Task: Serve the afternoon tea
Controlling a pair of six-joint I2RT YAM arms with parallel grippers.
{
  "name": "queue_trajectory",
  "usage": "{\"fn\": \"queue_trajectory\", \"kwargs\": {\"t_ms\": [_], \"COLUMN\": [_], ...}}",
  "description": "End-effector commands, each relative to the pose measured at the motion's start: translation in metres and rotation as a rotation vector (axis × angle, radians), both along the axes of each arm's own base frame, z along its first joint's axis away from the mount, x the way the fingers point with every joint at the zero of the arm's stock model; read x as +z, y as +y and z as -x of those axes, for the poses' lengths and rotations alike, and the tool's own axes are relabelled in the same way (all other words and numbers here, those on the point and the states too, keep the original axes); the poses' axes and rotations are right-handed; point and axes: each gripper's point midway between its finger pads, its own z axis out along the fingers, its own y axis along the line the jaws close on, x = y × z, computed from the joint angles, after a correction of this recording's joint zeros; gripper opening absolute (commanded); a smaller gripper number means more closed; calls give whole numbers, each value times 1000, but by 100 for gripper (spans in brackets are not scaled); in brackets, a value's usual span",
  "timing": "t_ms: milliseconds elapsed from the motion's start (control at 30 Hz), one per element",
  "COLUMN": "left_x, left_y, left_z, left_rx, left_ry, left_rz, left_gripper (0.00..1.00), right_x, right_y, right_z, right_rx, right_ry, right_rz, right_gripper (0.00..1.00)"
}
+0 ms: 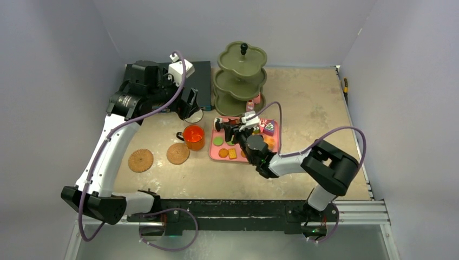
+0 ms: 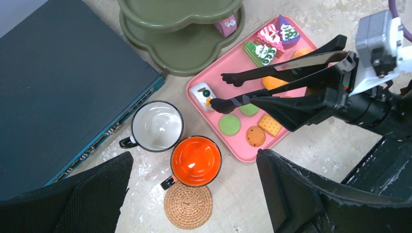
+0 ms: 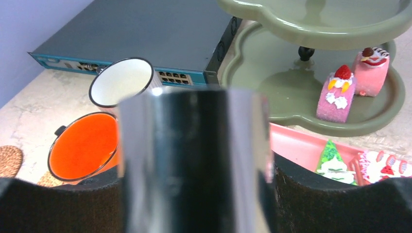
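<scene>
The olive-green three-tier stand (image 1: 242, 76) stands at the back; two tiny pink cakes (image 3: 335, 94) sit on its bottom tier. A pink tray (image 2: 243, 58) in front holds more cakes, a green biscuit (image 2: 229, 124) and an orange biscuit (image 2: 272, 82). My right gripper (image 1: 244, 129) is shut on metal tongs (image 2: 311, 58), whose open black tips hover over the tray's left part. The white mug (image 2: 157, 125) and orange mug (image 2: 196, 160) stand on the table left of the tray. My left gripper (image 2: 194, 154) is open and empty above them. Two cork coasters (image 1: 140, 160) lie bare; one (image 2: 188, 205) touches the orange mug.
A flat dark-blue box (image 2: 58, 82) lies at the back left, next to the stand and behind the white mug. The tray also holds a white cake (image 2: 201, 94), a square cracker and a chocolate-chip cookie. Grey walls close in the table.
</scene>
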Motion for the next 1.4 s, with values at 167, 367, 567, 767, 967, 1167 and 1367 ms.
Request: {"fn": "queue_trajectory", "kwargs": {"t_ms": [167,367,567,767,967,1167,1367], "left_x": [15,16,17,19,19,19,17], "left_y": [5,5,3,1,0,-1,-3], "left_z": [-3,-1,1,4,6,7,7], "left_rx": [27,17,-2,-13,-22,-31,-39], "left_ry": [-62,-69,-71,-71,-66,-60,-52], "left_rz": [17,14,15,25,31,38,42], "left_gripper": [99,100,97,95,94,93,93], "right_x": [15,6,-2,14,37,41,37], "right_y": [28,35,24,1,-38,-56,-56], "right_z": [-20,-25,-26,-28,-46,-67,-82], "right_rx": [-33,-34,-57,-88,-143,-183,-203], "right_ry": [-25,-15,7,-22,-59,-82,-101], "right_rz": [-39,-21,7,-6,-20,-13,-9], "right_gripper": [63,60,42,34,33,32,32]}}
